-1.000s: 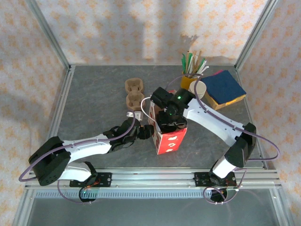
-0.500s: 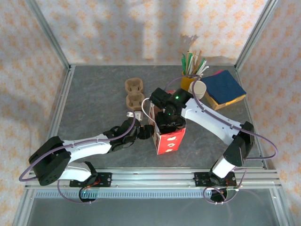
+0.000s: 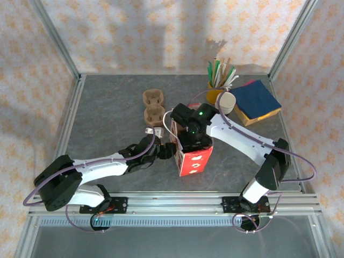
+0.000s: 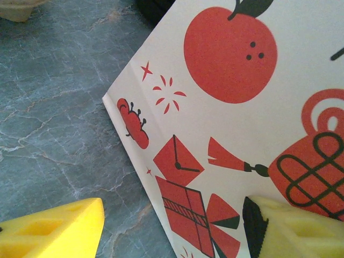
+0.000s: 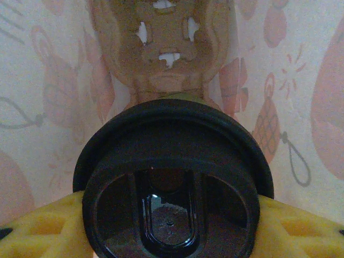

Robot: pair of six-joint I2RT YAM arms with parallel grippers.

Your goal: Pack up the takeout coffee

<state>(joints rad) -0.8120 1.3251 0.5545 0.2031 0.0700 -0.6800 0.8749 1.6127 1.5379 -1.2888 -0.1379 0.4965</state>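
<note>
Looking down my right gripper [image 5: 171, 228], I see it clamped on the coffee cup [image 5: 172, 156] at its black lid. The cup is inside the bag [image 3: 192, 157], over a brown carrier [image 5: 166, 64] at the bag's bottom. My left gripper [image 4: 174, 226] is spread open, one finger [image 4: 290, 228] against the bag's outside.

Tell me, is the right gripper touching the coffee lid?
Touching. Right wrist view: both fingers of the right gripper press against the coffee lid.
</note>
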